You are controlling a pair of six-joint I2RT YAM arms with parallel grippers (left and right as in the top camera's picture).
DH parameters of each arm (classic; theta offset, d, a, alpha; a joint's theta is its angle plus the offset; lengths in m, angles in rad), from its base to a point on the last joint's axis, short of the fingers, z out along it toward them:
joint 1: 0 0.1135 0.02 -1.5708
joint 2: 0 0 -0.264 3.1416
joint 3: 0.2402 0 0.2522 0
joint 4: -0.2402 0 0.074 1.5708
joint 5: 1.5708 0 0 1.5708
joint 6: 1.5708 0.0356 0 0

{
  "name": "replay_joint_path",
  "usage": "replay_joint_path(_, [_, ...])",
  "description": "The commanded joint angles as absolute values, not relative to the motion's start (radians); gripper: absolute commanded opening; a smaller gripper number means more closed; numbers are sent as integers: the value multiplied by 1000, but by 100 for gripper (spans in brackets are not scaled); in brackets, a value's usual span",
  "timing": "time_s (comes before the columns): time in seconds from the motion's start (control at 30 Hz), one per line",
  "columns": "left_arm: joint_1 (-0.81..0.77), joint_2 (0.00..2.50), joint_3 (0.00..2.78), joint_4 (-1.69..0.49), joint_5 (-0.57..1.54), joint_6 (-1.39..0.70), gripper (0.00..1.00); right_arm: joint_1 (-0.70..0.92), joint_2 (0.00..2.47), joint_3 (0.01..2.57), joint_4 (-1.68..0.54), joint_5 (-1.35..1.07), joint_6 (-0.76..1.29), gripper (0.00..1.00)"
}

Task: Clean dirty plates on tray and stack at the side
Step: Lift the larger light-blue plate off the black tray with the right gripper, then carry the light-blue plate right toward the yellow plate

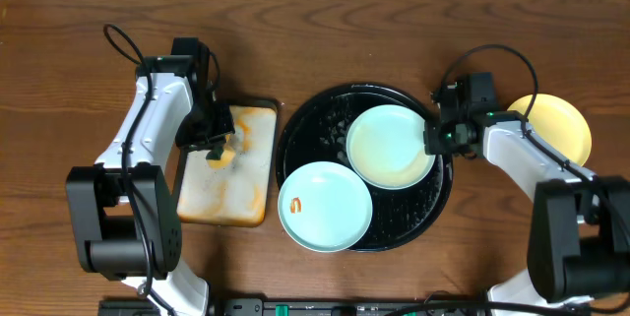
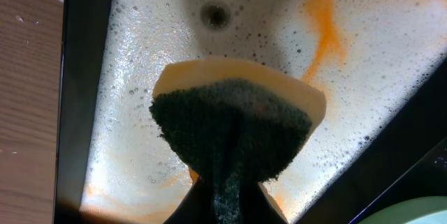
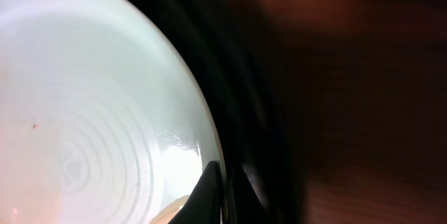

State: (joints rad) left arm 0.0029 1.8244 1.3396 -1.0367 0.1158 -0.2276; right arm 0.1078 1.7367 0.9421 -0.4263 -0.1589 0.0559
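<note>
The black tray [image 1: 315, 119] holds two mint-blue plates. The upper plate [image 1: 389, 146] looks slightly dirty, and my right gripper [image 1: 433, 142] is shut on its right rim. In the right wrist view one finger [image 3: 206, 192] lies over that plate [image 3: 91, 98] and the other sits beneath its edge. The lower plate [image 1: 325, 208] carries a small orange smear. A pale yellow plate [image 1: 556, 124] rests on the table to the right of the tray. My left gripper [image 1: 219, 149] is shut on a yellow and green sponge [image 2: 234, 126] above the soapy rectangular tray.
The pale rectangular tray [image 1: 231, 188] with orange-stained foam lies left of the black tray, and its dark rim [image 2: 84, 98] shows in the left wrist view. Bare brown wooden table surrounds both trays. Cables loop behind each arm.
</note>
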Motion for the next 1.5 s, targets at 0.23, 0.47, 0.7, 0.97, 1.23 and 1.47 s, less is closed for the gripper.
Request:
replay_joint_path(0.23, [4, 1827, 1339, -1013, 101, -214, 10, 180, 1441, 983, -507, 251, 74, 1])
replay_joint_path(0.47, [4, 1827, 1339, -978, 100, -210, 8, 364, 1377, 983, -525, 562, 50, 1])
replay_joint_path(0.7, [4, 1827, 1339, -978, 93, -210, 8, 572, 1346, 983, -528, 896, 42, 1])
replay_joint_path(0.97, [4, 1827, 1339, -978, 93, -210, 8, 789, 1346, 984, -508, 1201, -28, 1])
replay_joint_path(1.23, [4, 1827, 1339, -977, 93, -210, 8, 836, 1346, 984, -484, 1301, -88, 1])
replay_joint_path(1.47, [4, 1827, 1339, -977, 93, -210, 8, 858, 1346, 984, -451, 1306, -122, 1])
